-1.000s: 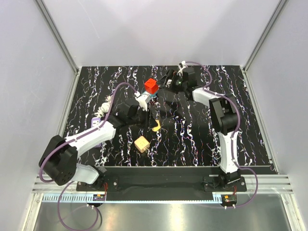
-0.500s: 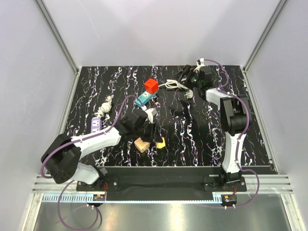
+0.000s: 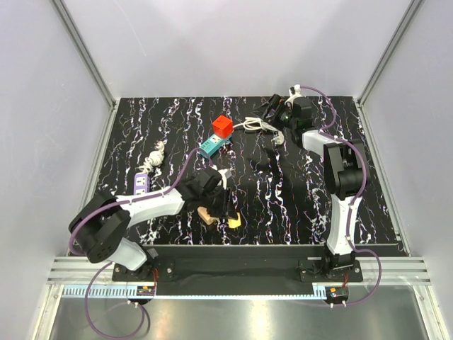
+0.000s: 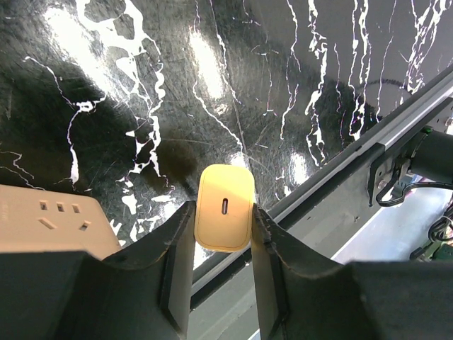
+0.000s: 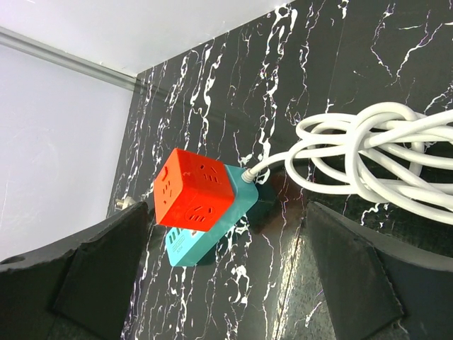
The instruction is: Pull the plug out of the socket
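Note:
The teal-blue socket strip [image 3: 211, 147] lies at the back middle of the table with a red cube adapter [image 3: 223, 127] on its far end. Its coiled white cord [image 3: 253, 125] lies to the right. In the right wrist view the strip [image 5: 212, 228], red cube [image 5: 195, 190] and cord [image 5: 368, 152] lie ahead of my open, empty right gripper [image 5: 226, 276], which hovers over the cord [image 3: 272, 113]. My left gripper [image 3: 228, 214] is near the front edge, shut on a yellow plug [image 4: 225, 207], also seen from above [image 3: 234, 222].
A tan socket block [image 3: 206, 212] lies just left of the left gripper and shows in its wrist view [image 4: 49, 219]. A purple power strip [image 3: 141, 183] with a bundled white cord [image 3: 156, 151] lies at the left. The table's front rail [image 4: 368, 142] is close below the plug.
My left gripper has moved from beside the teal strip toward the front edge, carrying the yellow plug. My right gripper has pulled back to the right, away from the strip.

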